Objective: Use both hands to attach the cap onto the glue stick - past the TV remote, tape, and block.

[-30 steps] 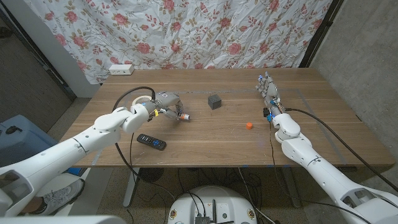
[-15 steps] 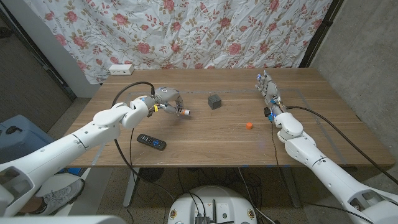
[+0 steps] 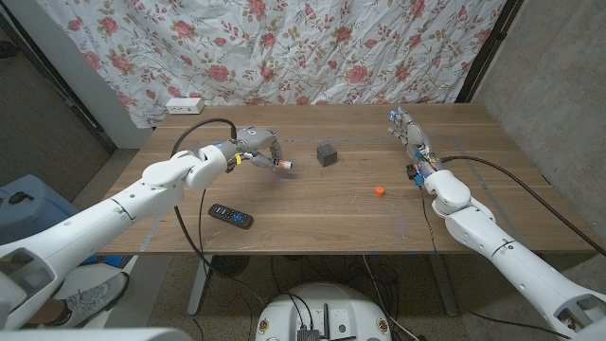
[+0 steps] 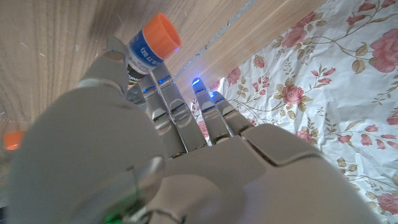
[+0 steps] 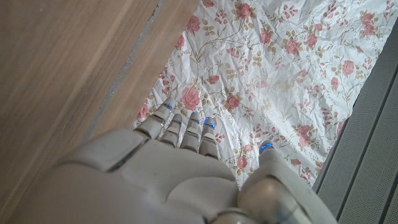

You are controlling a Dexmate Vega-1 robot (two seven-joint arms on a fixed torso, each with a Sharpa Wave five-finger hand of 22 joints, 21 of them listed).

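My left hand (image 3: 256, 149) grips the glue stick (image 3: 281, 165), a white and blue tube with an orange end, above the table's left middle. In the left wrist view the glue stick (image 4: 151, 47) juts out past the fingers (image 4: 166, 102) that hold it. The small orange cap (image 3: 379, 190) lies alone on the wood right of centre, well apart from both hands; it is an orange blur (image 4: 11, 139) in the left wrist view. My right hand (image 3: 410, 134) stands near the far right of the table with fingers straight and nothing in it, as my right hand (image 5: 168, 180) also appears from the wrist.
A dark grey block (image 3: 328, 154) sits between the glue stick and the cap, slightly further back. The black TV remote (image 3: 231, 216) lies near the front left. A white power strip (image 3: 184, 105) rests at the far left edge. A floral curtain (image 3: 312, 47) hangs behind the table (image 3: 312, 223).
My left hand has carried the glue stick up and a little toward the far right. The right hand has shifted only slightly; the cap has not moved.
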